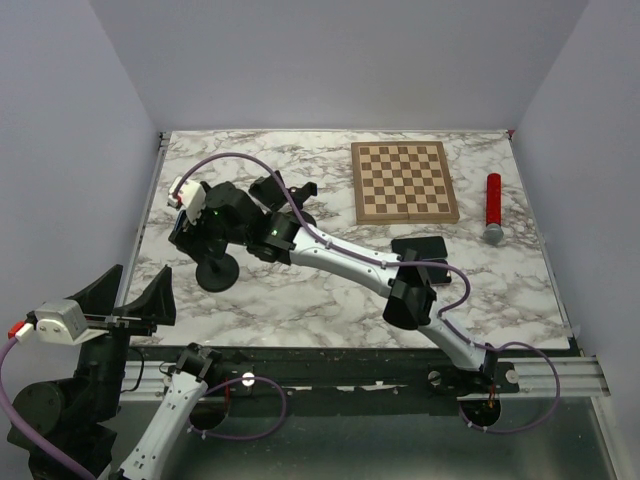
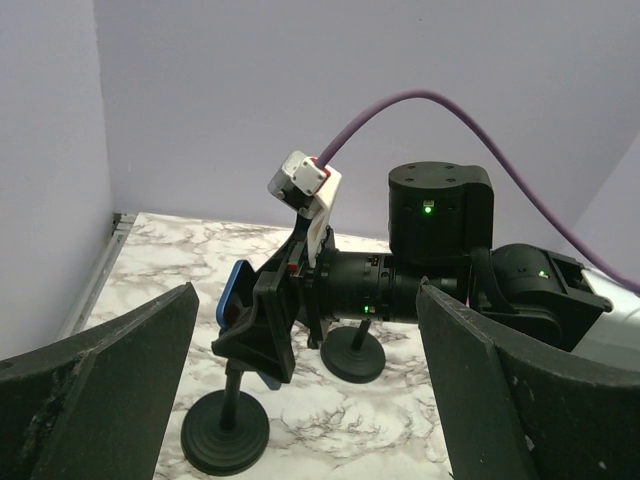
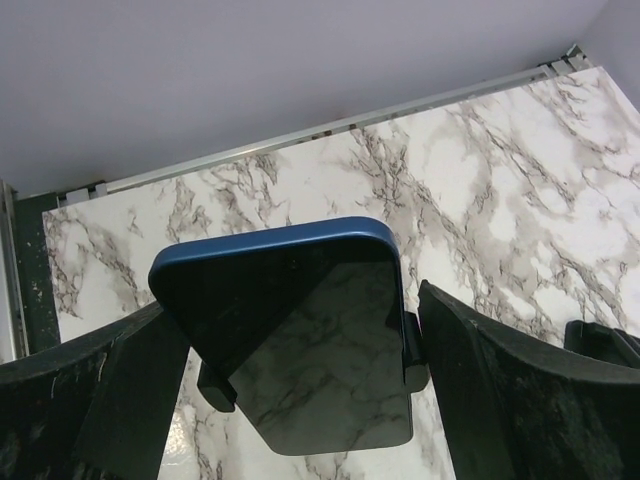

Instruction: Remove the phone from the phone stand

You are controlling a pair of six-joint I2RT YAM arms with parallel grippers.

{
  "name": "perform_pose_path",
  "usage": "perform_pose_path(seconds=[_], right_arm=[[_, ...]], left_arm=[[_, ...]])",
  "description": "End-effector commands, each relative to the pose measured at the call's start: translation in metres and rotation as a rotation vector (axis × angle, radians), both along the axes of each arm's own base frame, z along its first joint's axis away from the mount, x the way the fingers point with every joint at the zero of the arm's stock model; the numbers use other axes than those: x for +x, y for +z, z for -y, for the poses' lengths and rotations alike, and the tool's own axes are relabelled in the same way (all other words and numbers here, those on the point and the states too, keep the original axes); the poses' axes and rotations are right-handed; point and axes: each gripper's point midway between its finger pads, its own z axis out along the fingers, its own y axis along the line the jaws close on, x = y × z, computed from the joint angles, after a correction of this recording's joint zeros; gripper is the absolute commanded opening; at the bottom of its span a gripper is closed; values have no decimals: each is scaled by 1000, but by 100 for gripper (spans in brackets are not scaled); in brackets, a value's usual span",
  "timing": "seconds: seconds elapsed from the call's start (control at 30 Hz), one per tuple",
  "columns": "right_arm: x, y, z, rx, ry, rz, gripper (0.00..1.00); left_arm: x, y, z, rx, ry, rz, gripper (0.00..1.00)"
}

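A blue phone with a dark screen sits in the clamp of a black phone stand; its blue edge shows in the left wrist view. The stand's round base is at the table's left. My right gripper is open and straddles the phone, one finger close to each side; the right finger is near the stand's side clamp. From above, this gripper hides the phone. My left gripper is open and empty, near the left front edge, facing the stand.
A second black round stand base stands just behind the right gripper. A wooden chessboard lies at the back, a red cylinder at the right, and a flat black object near the right arm's elbow.
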Motion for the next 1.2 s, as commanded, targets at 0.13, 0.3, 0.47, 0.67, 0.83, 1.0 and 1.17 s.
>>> perform_pose_path(seconds=[0.13, 0.3, 0.47, 0.67, 0.83, 1.0, 1.17], right_arm=[[10, 19, 0, 51, -92, 48, 84], [17, 37, 14, 77, -174, 43, 65], [22, 50, 34, 106, -275, -6, 38], [18, 67, 63, 154, -340, -111, 16], [11, 80, 83, 189, -340, -196, 1], [10, 87, 109, 184, -424, -242, 1], [19, 77, 144, 143, -576, -259, 1]], left_arm=[[7, -3, 7, 10, -25, -26, 99], [12, -13, 9, -8, -26, -49, 98], [27, -28, 19, -17, -54, -110, 99], [44, -47, 34, -35, -95, -184, 98], [50, -59, 39, -72, -109, -196, 98], [62, -81, 56, -115, -168, -261, 95], [78, -109, 79, -142, -248, -352, 90]])
